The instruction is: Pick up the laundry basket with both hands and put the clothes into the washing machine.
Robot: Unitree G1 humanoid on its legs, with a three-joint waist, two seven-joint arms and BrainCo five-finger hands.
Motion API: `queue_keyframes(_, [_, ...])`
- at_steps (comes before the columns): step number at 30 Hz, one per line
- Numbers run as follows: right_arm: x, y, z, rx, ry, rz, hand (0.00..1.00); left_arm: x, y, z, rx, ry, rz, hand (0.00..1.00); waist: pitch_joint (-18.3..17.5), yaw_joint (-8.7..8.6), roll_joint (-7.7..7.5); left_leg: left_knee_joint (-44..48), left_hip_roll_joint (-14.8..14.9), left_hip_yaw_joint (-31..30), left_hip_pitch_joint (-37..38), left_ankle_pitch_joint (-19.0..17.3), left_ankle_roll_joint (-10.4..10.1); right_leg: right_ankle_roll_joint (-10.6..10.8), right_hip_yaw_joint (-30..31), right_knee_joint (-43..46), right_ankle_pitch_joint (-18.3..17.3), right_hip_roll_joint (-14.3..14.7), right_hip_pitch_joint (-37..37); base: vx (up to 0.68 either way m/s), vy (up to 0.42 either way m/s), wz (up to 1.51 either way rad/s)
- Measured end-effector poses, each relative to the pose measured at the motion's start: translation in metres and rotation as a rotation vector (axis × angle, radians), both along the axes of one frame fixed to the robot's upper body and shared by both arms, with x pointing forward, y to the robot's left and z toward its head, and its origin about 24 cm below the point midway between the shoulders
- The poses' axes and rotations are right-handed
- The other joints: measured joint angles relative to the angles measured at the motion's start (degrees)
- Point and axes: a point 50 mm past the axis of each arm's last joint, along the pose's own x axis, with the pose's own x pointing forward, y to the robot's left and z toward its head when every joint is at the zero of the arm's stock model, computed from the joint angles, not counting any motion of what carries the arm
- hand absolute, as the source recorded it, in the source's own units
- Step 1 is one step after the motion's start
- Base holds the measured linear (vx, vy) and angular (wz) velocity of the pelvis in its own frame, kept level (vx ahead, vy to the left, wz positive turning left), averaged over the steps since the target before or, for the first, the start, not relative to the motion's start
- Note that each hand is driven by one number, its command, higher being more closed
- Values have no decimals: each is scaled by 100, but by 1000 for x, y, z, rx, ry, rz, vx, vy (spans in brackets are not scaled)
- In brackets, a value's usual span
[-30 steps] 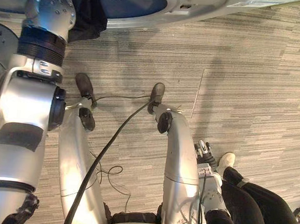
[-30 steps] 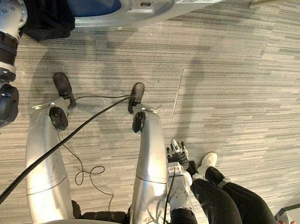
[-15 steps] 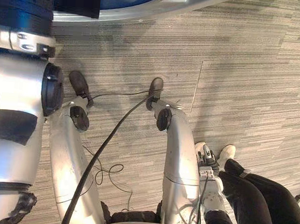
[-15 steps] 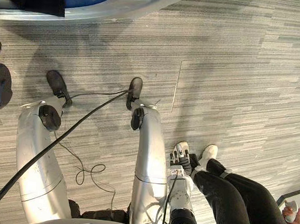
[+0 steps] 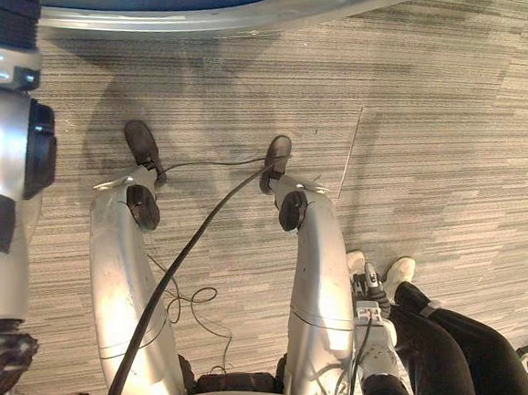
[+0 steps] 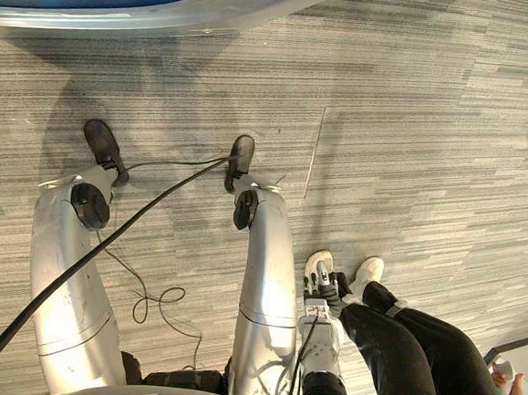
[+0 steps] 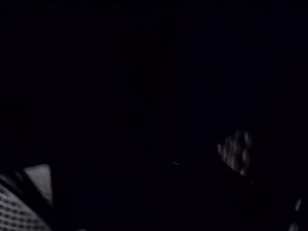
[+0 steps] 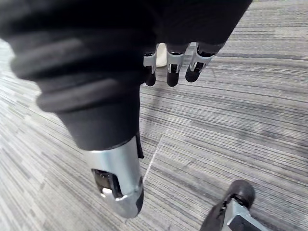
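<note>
Right hand (image 6: 321, 289) is hanging, fingers (image 8: 172, 67) relaxed and empty, just beside a person's shoe (image 6: 370, 270); swinging it could strike them. By the far washing machine (image 5: 214, 15), left hand's hold and basket's whereabouts: cannot tell.

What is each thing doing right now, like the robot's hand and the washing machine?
Right hand: open, fingers straight, holding nothing, hanging down over the floor.
Washing machine: silver rim and blue inside show; no clothes on it; open or shut, can't tell.
Person's white shoes: resting on the floor, close beside the right hand.
</note>
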Motion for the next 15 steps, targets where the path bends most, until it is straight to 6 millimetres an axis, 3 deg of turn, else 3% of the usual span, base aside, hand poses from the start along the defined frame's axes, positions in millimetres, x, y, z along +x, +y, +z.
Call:
queue_keyframes(3, [1,1,1,-15,-17,26,0,34,-1,-32,159,129,220,0,-1,2,1,-88,1,23,-10,14,-3,-59,-73,-138,56,-28,1,-20,50,-8])
queue_keyframes(6, [0,0,-1,-5,-10,24,0,70,25,-60,114,332,372,0,-1,11,1,-245,12,63,-31,59,-17,-100,-211,-346,153,-107,0,-31,43,-6])
queue_keyframes(11, [-2,-3,-3,2,-1,6,0,81,41,-68,15,424,417,0,0,46,1,-409,8,118,-54,167,-31,-85,-204,-377,224,-148,-85,-29,13,7])
queue_keyframes(15, [0,-4,0,1,-12,-2,0,81,53,-69,-176,467,260,0,0,71,0,-406,3,67,-74,219,-50,-83,-254,-328,225,-144,-86,-25,8,1])
